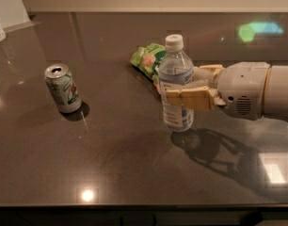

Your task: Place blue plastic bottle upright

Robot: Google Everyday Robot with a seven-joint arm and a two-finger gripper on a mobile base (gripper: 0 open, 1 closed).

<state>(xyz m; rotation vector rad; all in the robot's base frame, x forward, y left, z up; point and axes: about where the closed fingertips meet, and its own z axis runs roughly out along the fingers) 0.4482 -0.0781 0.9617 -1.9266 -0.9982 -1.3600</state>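
Bare table [134,173] lies open toward the lower edge of the frame. At centre-right, the gripper [180,87] pinches the upright blue plastic bottle [174,71] at mid-body.

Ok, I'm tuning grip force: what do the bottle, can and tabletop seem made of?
The blue plastic bottle, clamped mid-height in the gripper, looks like thin clear plastic: see-through, glossy. The soda can seems aluminium, judging by its silvery rim. The table may be polished dark stone or laminate; it mirrors lights.

Snack bag [145,59] crowds behind jaws clasping bottle [174,74] (front tabletop [125,164] free)
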